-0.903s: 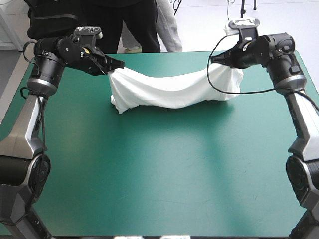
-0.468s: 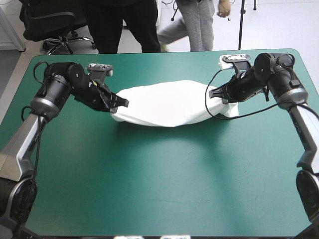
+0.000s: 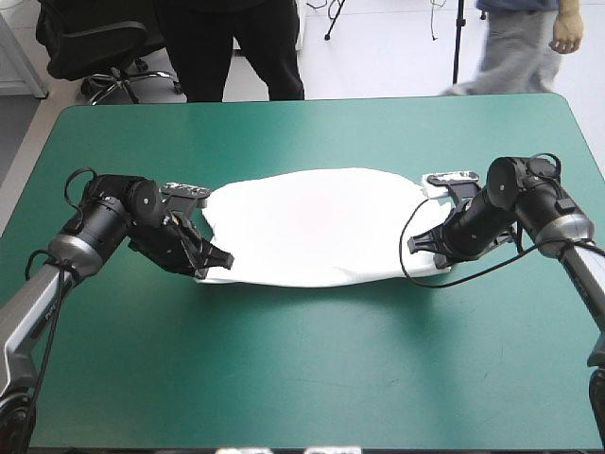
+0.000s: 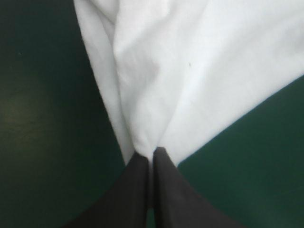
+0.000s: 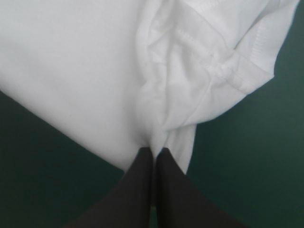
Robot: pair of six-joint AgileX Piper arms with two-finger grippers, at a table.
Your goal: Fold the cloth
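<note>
Just then the T-shirt (image 3: 312, 222) lay spread across the middle of the table (image 3: 302, 378), the left pincer (image 3: 219, 261) clamped on its nine-o'clock end, the right pincer (image 3: 417, 243) on its three-o'clock end.

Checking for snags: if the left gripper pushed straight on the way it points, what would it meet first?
The T-shirt it holds: the left gripper points straight into the white cloth, likely bunching it.
</note>
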